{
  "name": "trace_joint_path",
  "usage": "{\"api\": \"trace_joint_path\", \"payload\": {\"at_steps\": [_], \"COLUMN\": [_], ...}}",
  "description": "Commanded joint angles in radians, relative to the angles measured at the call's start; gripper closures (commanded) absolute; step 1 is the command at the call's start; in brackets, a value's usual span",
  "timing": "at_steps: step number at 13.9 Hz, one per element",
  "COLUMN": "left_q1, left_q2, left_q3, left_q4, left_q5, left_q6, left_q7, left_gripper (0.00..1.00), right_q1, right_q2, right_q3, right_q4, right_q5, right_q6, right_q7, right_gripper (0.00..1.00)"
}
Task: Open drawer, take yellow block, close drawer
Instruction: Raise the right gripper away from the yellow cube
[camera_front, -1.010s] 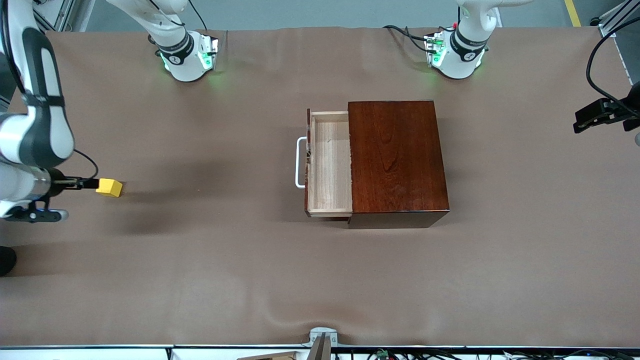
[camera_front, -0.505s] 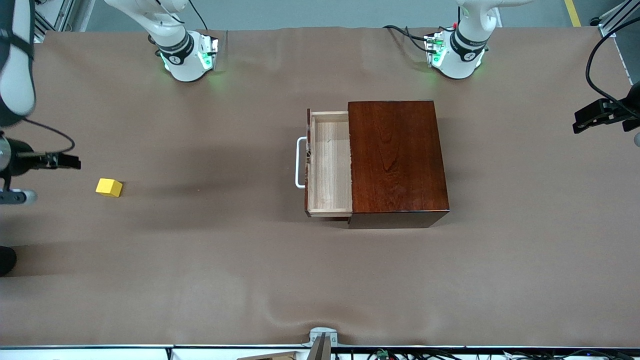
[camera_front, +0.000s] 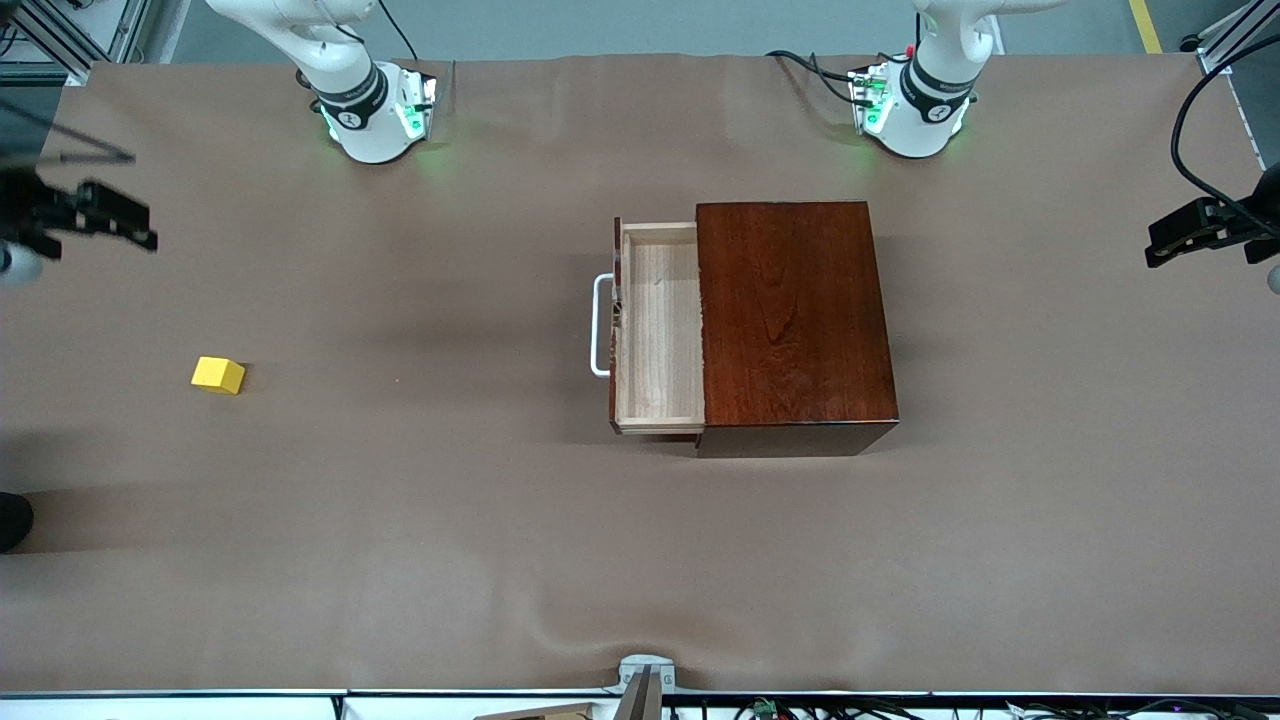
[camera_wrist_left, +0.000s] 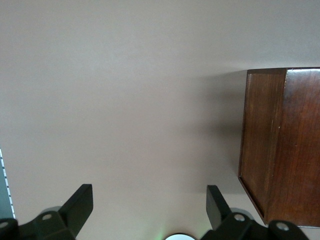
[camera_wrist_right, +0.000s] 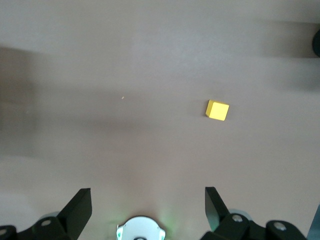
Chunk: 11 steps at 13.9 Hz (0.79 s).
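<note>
Over the right arm's end of the table we see the right gripper (camera_front: 125, 222) up in the air, its fingers (camera_wrist_right: 80, 207) spread wide with nothing between them. The yellow block (camera_front: 218, 375) lies alone on the brown table cover (camera_front: 400, 520), below this gripper and apart from it, and well apart from the box (camera_front: 795, 325). In the right wrist view the yellow block (camera_wrist_right: 217, 110) sits free on the cover, not between the fingers. The drawer (camera_front: 655, 330) stands pulled out of the box toward the right arm's end, and its pale wood inside holds nothing; its white handle (camera_front: 600, 325) points toward the block. The left gripper (camera_front: 1190, 232) waits over the left arm's end of the table, fingers (camera_wrist_left: 80, 202) also apart and empty, with the box (camera_wrist_left: 280, 145) well away from it.
</note>
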Motion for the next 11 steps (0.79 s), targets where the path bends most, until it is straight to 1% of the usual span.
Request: {"api": "trace_joint_path", "payload": {"at_steps": [1,3,5,6,9,11], "left_q1": [0.005,0.005,0.005,0.005,0.008,0.006], "left_q2": [-0.004,-0.005,-0.004,-0.005,-0.004,-0.004], "left_q3": [-0.002,-0.002,-0.002,-0.002,-0.002,-0.002], "left_q4": [-0.010,-0.008,-0.005,-0.003,-0.002,0.000], "left_q5": [-0.015,-0.014,-0.012,-0.012,-0.012,-0.014], "left_q6": [0.012,0.010,0.010,0.010,0.010,0.010], "left_q7": [0.024,0.024,0.024,0.024,0.024,0.026], "left_gripper": [0.00,0.00,0.00,0.00,0.00,0.00], "right_q1": [0.019,-0.001,-0.012,-0.009,-0.010,-0.010], "right_q2": [-0.085,-0.118,-0.138,-0.139,-0.131,-0.126], "right_q3": [-0.002,-0.013,-0.010,-0.007,-0.005,-0.007], "right_q4": [-0.093,-0.153,-0.186,-0.186,-0.174,-0.154], "right_q5": [0.005,0.009,0.015,0.015,0.018,0.066], "right_q6": [0.019,0.039,0.059,0.059,0.065,0.069], "right_q7": [0.009,0.033,0.125,0.165,0.173,0.176], "right_gripper": [0.00,0.00,0.00,0.00,0.00,0.00]}}
